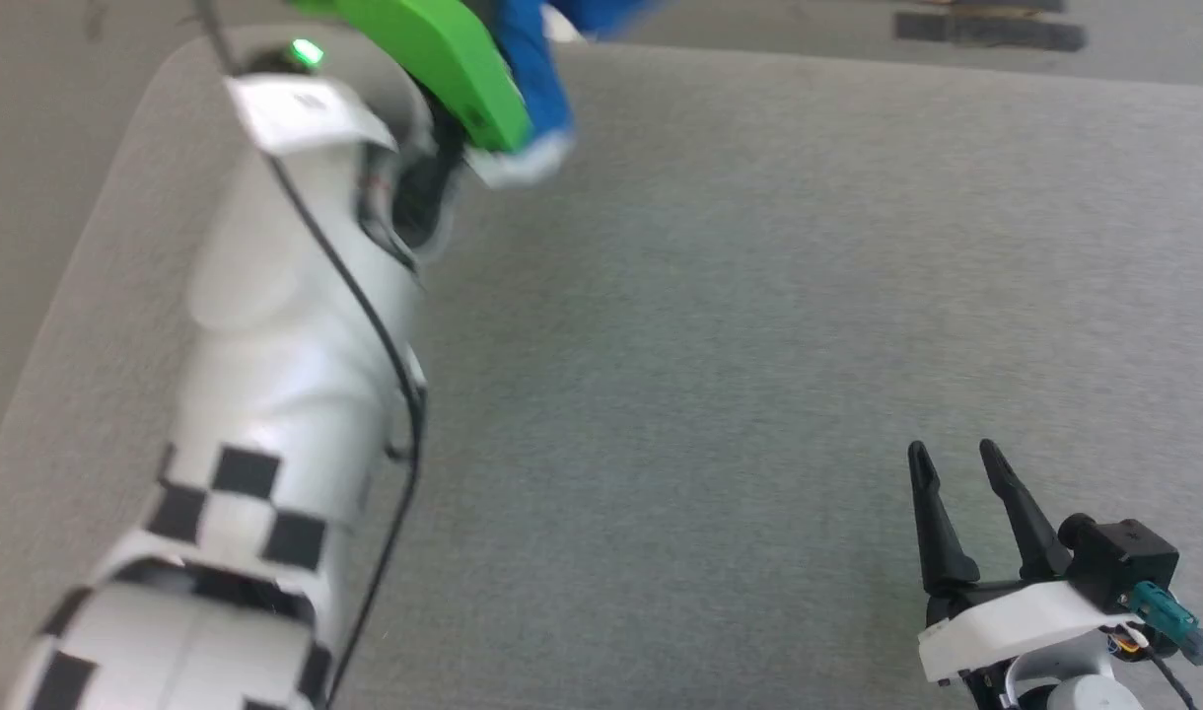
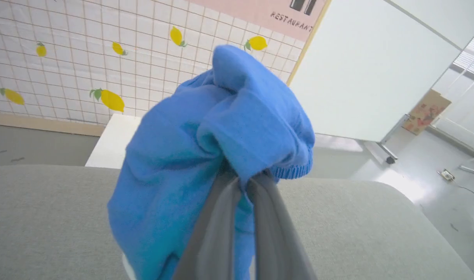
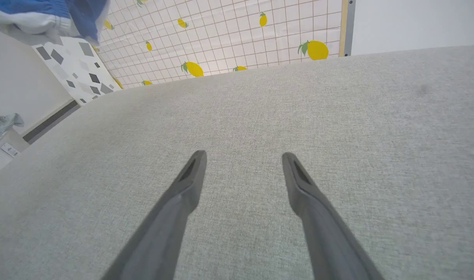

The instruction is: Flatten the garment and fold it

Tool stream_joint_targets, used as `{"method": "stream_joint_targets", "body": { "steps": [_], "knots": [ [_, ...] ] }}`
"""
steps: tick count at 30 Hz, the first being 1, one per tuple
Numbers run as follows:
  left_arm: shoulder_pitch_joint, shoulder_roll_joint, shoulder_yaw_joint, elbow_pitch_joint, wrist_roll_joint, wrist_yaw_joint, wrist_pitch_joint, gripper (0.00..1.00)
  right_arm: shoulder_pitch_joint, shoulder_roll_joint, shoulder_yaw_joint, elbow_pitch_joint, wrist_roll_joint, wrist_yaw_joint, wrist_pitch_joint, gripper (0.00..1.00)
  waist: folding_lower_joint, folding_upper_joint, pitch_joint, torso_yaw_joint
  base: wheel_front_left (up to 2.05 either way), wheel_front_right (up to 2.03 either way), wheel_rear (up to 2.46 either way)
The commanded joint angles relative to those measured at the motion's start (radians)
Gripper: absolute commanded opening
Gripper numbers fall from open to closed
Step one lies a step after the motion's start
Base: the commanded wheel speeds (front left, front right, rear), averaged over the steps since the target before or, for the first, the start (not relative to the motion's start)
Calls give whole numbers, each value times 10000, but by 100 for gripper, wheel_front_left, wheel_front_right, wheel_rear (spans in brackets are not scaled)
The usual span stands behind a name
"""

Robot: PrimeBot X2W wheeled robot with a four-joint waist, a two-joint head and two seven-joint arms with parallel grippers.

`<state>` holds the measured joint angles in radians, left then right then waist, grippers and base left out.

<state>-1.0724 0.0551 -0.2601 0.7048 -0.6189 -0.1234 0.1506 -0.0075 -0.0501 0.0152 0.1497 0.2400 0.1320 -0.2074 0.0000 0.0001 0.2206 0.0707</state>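
The garment (image 2: 221,128) hangs bunched from the left gripper (image 2: 243,179) at the far left of the grey padded surface (image 1: 759,345).
The head view takes in the wide surface and the pale left arm (image 1: 286,355) reaching far across it, but of the cloth just a blurred blue strip ending in white trim beside a green wrist part (image 1: 434,49); whether that end touches the surface I cannot tell. The left wrist view gives the close look: bright blue soft fabric crumpled into a rounded lump, a ribbed gathered edge on its right, its long axis running along the fingers. Those two fingers are pressed together, pinching a fold. The right gripper (image 1: 952,456) is at the near right, fingers spread, nothing between.
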Motion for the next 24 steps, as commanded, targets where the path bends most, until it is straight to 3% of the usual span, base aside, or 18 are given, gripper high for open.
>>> {"method": "stream_joint_targets", "body": {
  "steps": [1,9,16,17,18,24],
  "knots": [
    [577,-38,-501,-169,-518,-64,174,0,-22,-1,47,73,77,-13,-107,100,0,-1,-590,-817,0,0,0],
    [3058,-46,-3896,-529,-2072,205,1134,0,62,-1,-39,426,201,-13,-319,100,0,-1,-714,-1360,0,0,0],
    [4476,-48,-5424,-221,-2985,745,2345,0,153,-1,-93,629,298,-13,-425,100,0,-1,-868,-1296,0,0,0],
    [4579,-48,-5424,-263,-3192,783,2400,37,154,-1,-74,655,316,-13,-434,100,0,-1,-905,-1270,0,0,0],
    [4669,-48,-5441,-318,-3403,825,2479,100,157,-1,-53,695,339,-13,-445,100,0,-1,-975,-1228,0,0,0],
    [4795,-48,-4414,-1048,-4677,885,1963,100,276,-1,45,903,501,-13,-482,100,0,-1,-1449,-1005,0,0,0]
  ]
}}
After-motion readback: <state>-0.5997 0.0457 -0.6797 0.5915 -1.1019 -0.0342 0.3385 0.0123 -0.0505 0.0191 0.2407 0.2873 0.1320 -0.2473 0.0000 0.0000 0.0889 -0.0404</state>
